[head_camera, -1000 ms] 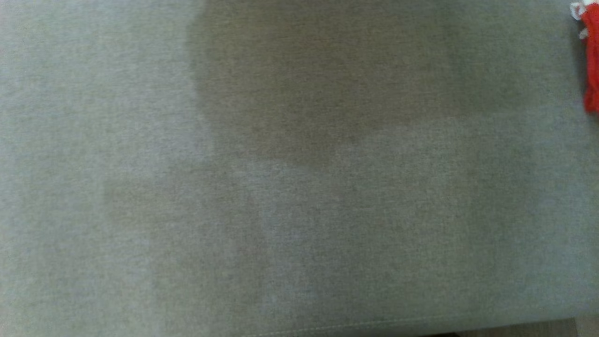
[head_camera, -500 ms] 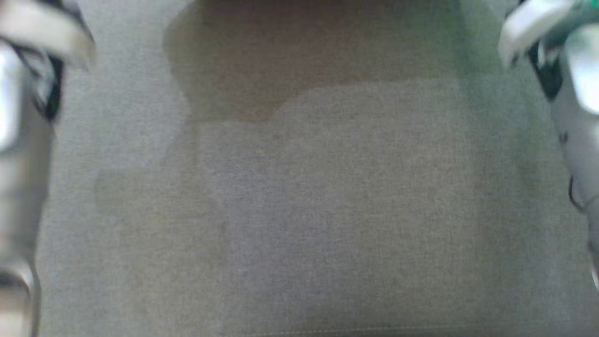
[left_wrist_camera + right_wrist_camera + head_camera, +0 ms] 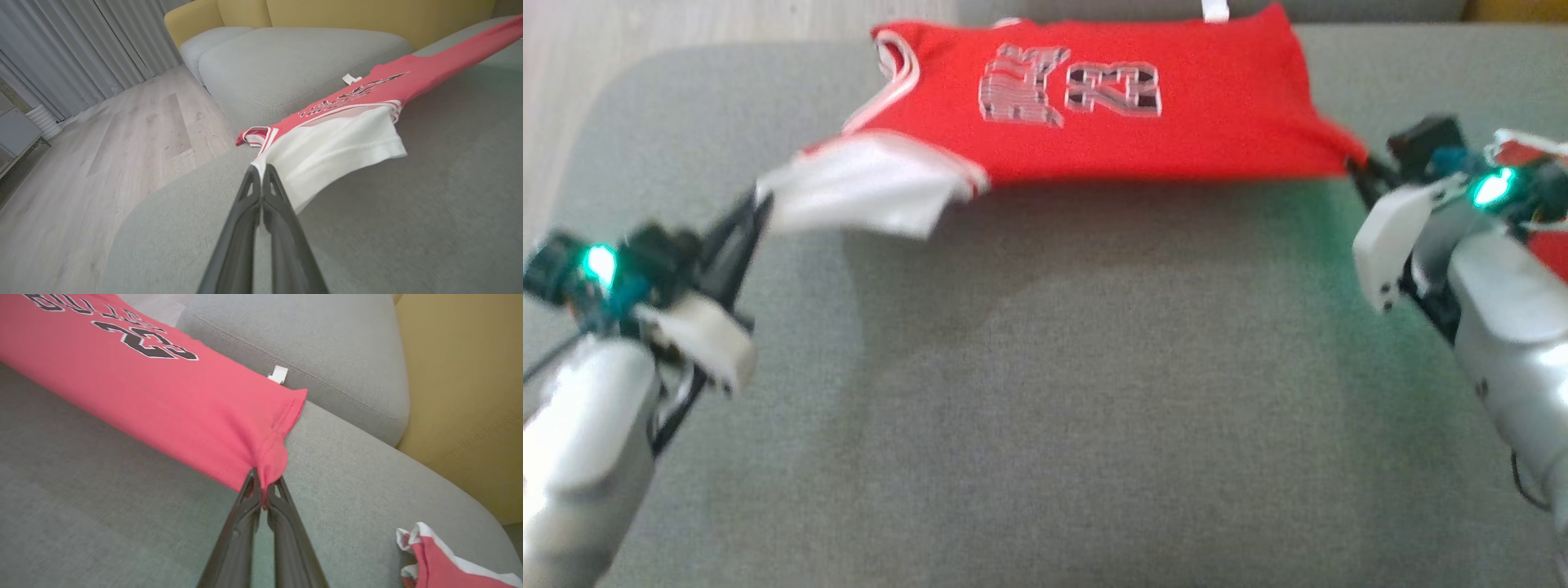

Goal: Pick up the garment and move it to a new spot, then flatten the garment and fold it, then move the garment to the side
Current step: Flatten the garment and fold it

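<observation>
The jersey (image 3: 1217, 139) is red with white trim, black-and-white lettering and the number 23, and one white corner flap. It is stretched over the grey cushion (image 3: 1045, 425). The left gripper (image 3: 260, 173) is clamped on the white corner and the right gripper (image 3: 264, 486) on a red hem corner.

I've got a broad grey woven-fabric sofa cushion (image 3: 1045, 392); a crumpled red-and-white garment (image 3: 433, 557) lies toward three o'clock.
</observation>
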`<state>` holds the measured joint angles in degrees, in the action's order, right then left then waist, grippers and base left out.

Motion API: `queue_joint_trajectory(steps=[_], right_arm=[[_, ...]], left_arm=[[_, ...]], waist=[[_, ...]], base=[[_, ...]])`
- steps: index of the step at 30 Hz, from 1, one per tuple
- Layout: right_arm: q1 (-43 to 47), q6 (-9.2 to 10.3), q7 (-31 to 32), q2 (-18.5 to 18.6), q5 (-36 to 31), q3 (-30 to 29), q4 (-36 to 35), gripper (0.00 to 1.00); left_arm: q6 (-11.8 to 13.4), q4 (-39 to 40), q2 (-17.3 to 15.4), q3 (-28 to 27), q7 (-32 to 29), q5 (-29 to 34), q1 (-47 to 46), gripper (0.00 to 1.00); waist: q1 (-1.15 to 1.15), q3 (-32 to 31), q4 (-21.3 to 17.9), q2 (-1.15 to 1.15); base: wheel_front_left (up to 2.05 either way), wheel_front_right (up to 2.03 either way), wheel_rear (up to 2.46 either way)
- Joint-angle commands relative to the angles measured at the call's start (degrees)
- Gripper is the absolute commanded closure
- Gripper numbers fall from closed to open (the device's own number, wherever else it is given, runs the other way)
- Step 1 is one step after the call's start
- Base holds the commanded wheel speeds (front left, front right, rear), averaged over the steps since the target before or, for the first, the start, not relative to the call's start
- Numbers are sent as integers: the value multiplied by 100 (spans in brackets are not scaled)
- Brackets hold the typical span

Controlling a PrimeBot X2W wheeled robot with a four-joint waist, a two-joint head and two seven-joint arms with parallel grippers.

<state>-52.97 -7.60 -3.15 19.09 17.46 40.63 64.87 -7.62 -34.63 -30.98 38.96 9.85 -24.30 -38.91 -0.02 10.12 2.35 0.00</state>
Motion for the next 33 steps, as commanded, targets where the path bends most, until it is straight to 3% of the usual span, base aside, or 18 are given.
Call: queue_joint_trajectory(steps=[1,11,20,26,33], right_arm=[[151,11,127,184,266,216,-249,100],[1092,11,1239,1406,2353,1793,-2076,100],[1433,11,1632,2221,3396,2351,-3214,100],[1281,11,1594,2321,3529,2388,-3342,100],[808,11,1556,2175,3548,2313,-3167,100]], left_arm=[[14,238,-438,-157,-71,-125,-31,100],[14,1920,-1464,477,-969,-1138,1258,100],[221,3111,-1964,499,-1466,-1543,1918,100],[398,3438,-2024,403,-1633,-1566,1790,100],[274,2977,-1884,331,-1890,-1458,985,100]], waist=[[2,-237,2,0],[2,-933,-108,0],[2,-1004,-136,0],[2,-753,-145,0],[2,-285,-175,0]], base=[[0,0,0],[0,0,0],[0,0,0],[0,0,0],[0,0,0]])
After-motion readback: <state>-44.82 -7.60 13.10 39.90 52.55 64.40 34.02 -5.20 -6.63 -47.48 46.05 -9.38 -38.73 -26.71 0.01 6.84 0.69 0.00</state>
